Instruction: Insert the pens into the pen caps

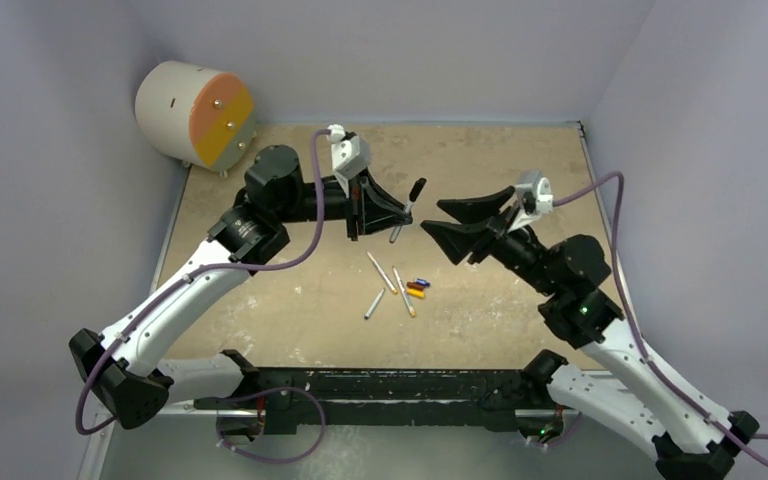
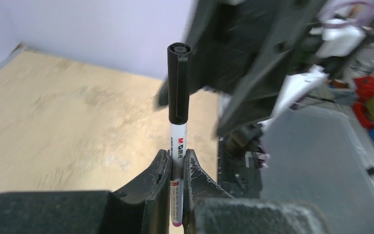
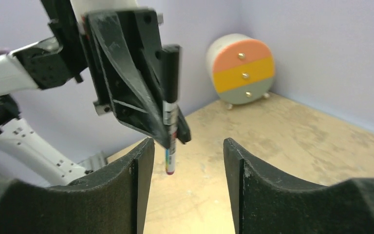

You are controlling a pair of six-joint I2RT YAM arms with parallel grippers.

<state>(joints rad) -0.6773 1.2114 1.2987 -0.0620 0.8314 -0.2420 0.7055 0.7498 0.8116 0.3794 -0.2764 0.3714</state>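
Right gripper: jaws spread wide with nothing between them. Its two black fingers fill the foreground of its own wrist view and face the left gripper across a small gap.
Left gripper: jaws pressed together on the held pen, pinching the lower part of its white barrel.
Held pen: raised above the middle of the table. It stands upright in the left wrist view and tilts in the overhead view, with a coloured end showing below the fingers.
Black cap: sits on the top end of the held pen, in line with the barrel. Whether it is pushed fully home cannot be told.
Loose pens: three lie flat near the table's centre, close together, below the two grippers.
Loose caps: a small cluster of blue, red-brown and yellow-orange just beside the loose pens. They are too small to tell whether they touch.
Round drawer unit: in the far left corner, well apart from the work.
Done: one pen of four appears capped.
Left: three pens and three caps to pair, and the held pen is not yet set down.
Likely step: releasing the capped pen, then fetching the next pair.
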